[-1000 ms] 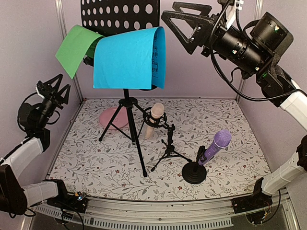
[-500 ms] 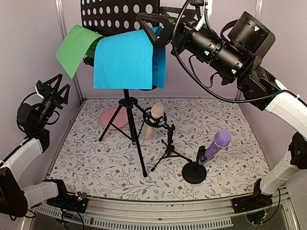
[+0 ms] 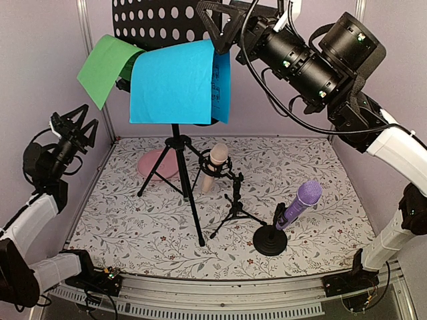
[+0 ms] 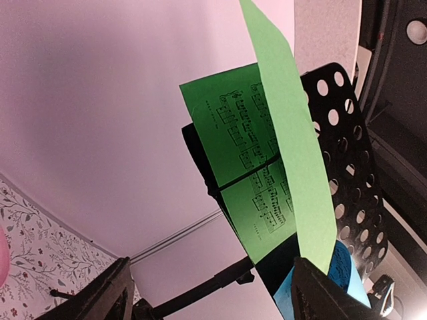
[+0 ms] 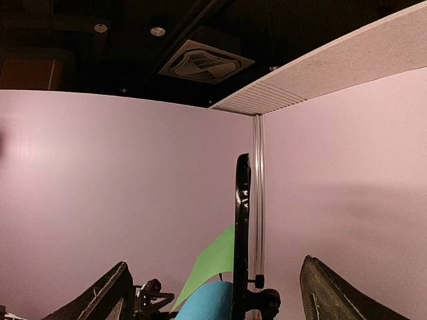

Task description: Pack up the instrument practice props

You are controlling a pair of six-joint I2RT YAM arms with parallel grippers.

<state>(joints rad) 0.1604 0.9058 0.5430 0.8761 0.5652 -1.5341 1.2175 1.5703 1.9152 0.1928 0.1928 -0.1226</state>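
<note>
You have nothing packed yet: the blue sheet (image 3: 173, 83) and green sheet (image 3: 103, 67) hang on the rack (image 3: 167, 17), the beige mic (image 3: 216, 159) and purple mic (image 3: 305, 199) sit in their stands (image 3: 270, 241), your right gripper (image 3: 208, 28) gapes at the rack's top edge, and your left gripper (image 3: 91, 113) hangs open, well apart.

Compared with a second ago, the right gripper (image 3: 209, 27) is much farther left. From open space right of the black perforated metal music rack (image 3: 160, 19), it now reaches the rack's top right corner. Its spread jaws straddle that edge, just above the blue paper sheet (image 3: 172, 83).
</note>
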